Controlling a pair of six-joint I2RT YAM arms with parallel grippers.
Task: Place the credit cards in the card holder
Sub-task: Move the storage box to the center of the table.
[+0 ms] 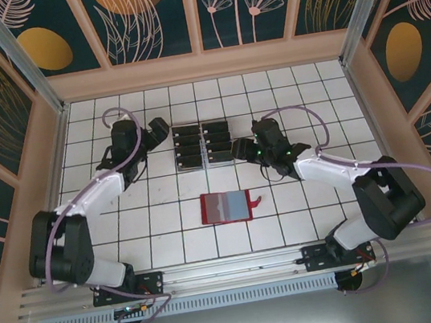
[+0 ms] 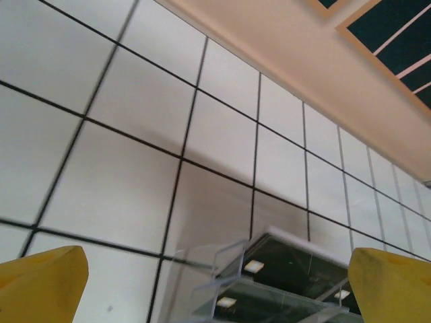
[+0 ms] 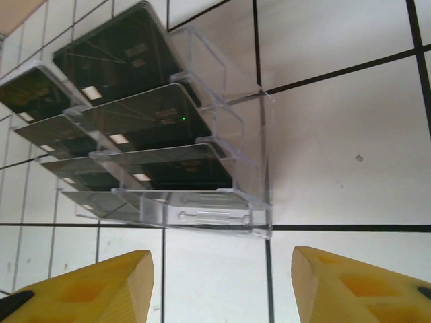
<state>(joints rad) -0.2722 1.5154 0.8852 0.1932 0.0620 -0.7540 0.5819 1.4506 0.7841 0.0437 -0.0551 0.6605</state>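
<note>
Red card holder open and flat on the white tiled worktop, near the front middle, between the two arm bases, greyish pockets facing up, snap tab sticking out on its right side. Farther back, a clear plastic rack in two columns, loaded with the black credit cards, well apart from the card holder. Left pincer just beside the rack's far left corner, fingers spread wide in the left wrist view, with tile and the rack's clear edge in sight between them, nothing clamped. Right pincer just beside the rack's right side towards its near end, yellow fingers apart and empty, pointed at the rack in the right wrist view and a little short of it. Cards there stepped in tiers behind clear lips, small pale chips on their dark faces, a tiny green dot of light on one. No contact between the left pincer and the rack. All visible cards in the rack.
</note>
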